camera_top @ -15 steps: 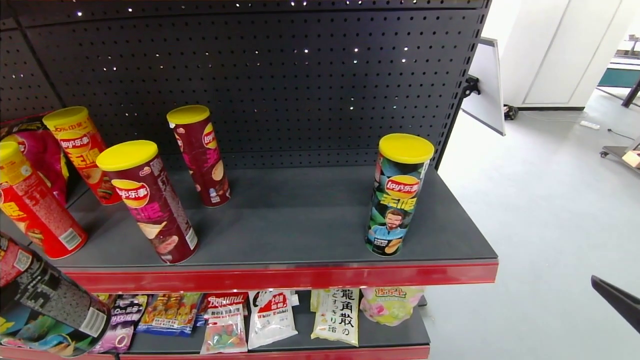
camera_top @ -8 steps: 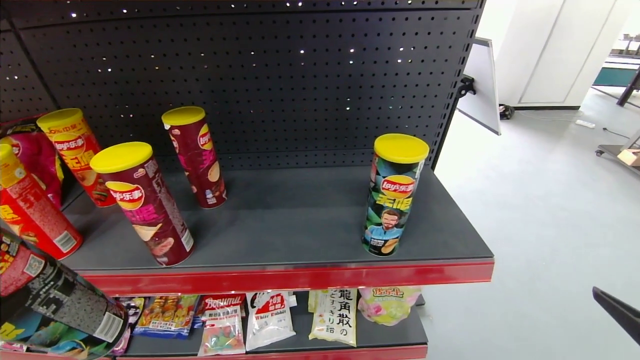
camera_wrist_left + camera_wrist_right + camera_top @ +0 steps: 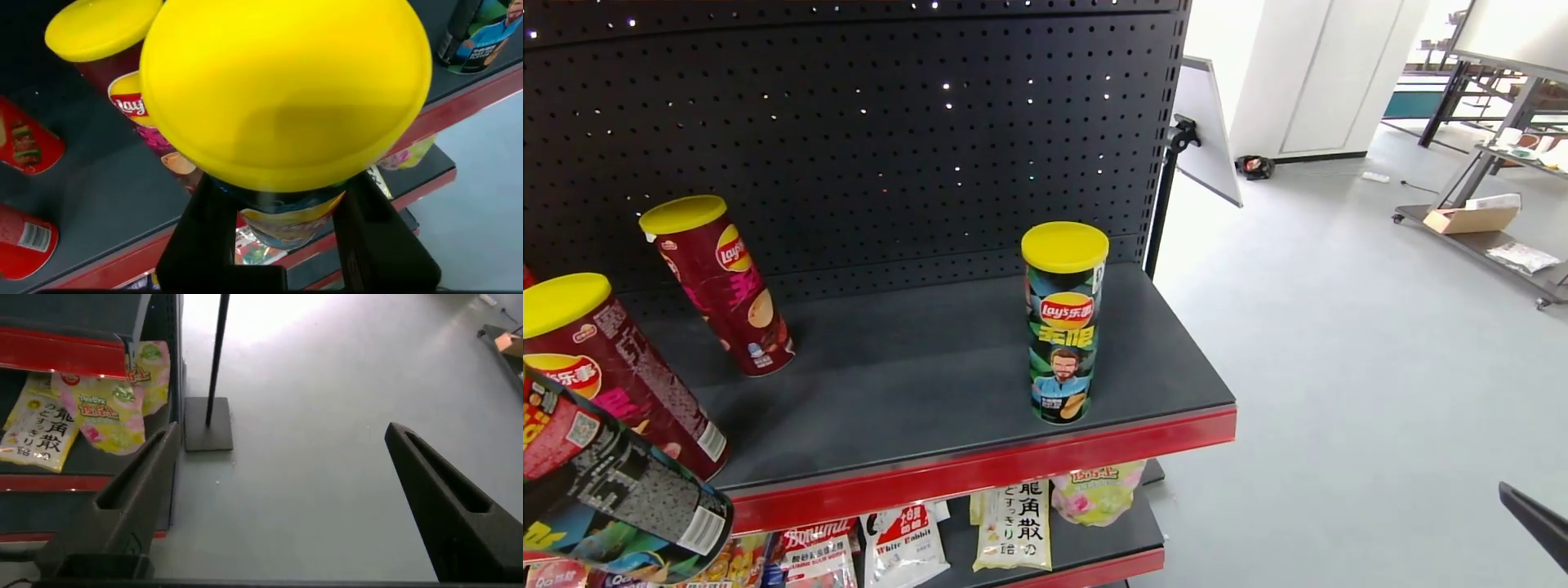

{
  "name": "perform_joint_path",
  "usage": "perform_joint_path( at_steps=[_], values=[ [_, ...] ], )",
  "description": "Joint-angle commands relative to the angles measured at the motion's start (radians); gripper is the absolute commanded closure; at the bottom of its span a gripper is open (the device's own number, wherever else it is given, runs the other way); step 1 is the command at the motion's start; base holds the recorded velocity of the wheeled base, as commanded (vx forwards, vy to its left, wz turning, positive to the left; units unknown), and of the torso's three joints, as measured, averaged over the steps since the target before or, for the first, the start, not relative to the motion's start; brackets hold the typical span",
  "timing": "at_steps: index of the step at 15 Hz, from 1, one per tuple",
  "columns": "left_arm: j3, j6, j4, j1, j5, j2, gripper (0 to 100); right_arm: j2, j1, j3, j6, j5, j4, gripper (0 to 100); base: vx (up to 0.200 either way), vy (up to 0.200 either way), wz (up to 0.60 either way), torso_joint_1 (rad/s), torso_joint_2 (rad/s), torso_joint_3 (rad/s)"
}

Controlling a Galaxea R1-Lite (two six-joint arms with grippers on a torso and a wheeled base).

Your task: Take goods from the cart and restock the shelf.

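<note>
Shelf: dark shelf (image 3: pixel 947 359) with a red lip (image 3: pixel 980 469) and pegboard behind; a bare stretch lies left of the green can (image 3: pixel 1063 327).
Chip can: the chip can (image 3: pixel 621 498) is tilted, low before the lip at the left end, close by the front maroon can (image 3: pixel 613 376).
Left fingers: the left fingers (image 3: pixel 204 245) clamp the chip can's sides below its yellow lid.
Right fingers: the right fingers (image 3: pixel 131 498) are spread apart and empty, over the floor.
Risk: the tilted base could catch the lip or knock the front maroon can; released off upright, it likely topples.
</note>
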Motion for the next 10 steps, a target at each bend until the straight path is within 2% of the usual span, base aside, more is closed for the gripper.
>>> perform_joint_path(
  at_steps=[1, 2, 3, 5, 6, 7, 10],
  values=[
    [-0.008, 0.02, -0.002, -0.003, -0.019, 0.016, 100, -0.027, -0.003, 0.017, 0.001, 0.012, 0.002, 0, 0.0, 0.0, 0.0, 0.0, 0.0, 0.0],
    [-0.017, 0.034, -0.007, -0.003, -0.062, 0.039, 100, -0.05, -0.004, 0.022, 0.003, 0.017, 0.005, 0, 0.0, 0.0, 0.0, 0.0, 0.0, 0.0],
    [-0.027, 0.043, -0.051, -0.003, -0.095, 0.096, 100, -0.071, -0.004, 0.034, 0.003, 0.014, 0.002, 0, 0.0, 0.0, 0.0, 0.0, 0.0, 0.0],
    [-0.036, 0.054, -0.16, -0.013, -0.105, 0.206, 100, -0.151, -0.003, 0.053, 0.006, 0.02, 0.005, 0, 0.0, 0.0, 0.0, 0.0, 0.0, 0.0],
    [-0.037, 0.052, -0.274, -0.035, -0.114, 0.295, 100, -0.24, 0.007, 0.082, 0.021, 0.046, 0.008, 0, 0.0, 0.0, 0.0, 0.0, 0.0, 0.0],
    [-0.042, 0.046, -0.314, -0.053, -0.126, 0.333, 100, -0.309, 0.007, 0.099, 0.027, 0.055, 0.031, 0, 0.0, 0.0, 0.0, 0.0, 0.0, 0.0],
    [-0.099, 0.031, -0.321, -0.104, -0.169, 0.427, 100, -0.539, 0.001, 0.114, 0.029, 0.044, 0.217, 0, 0.0, 0.0, 0.0, 0.0, 0.0, 0.0]
  ],
)
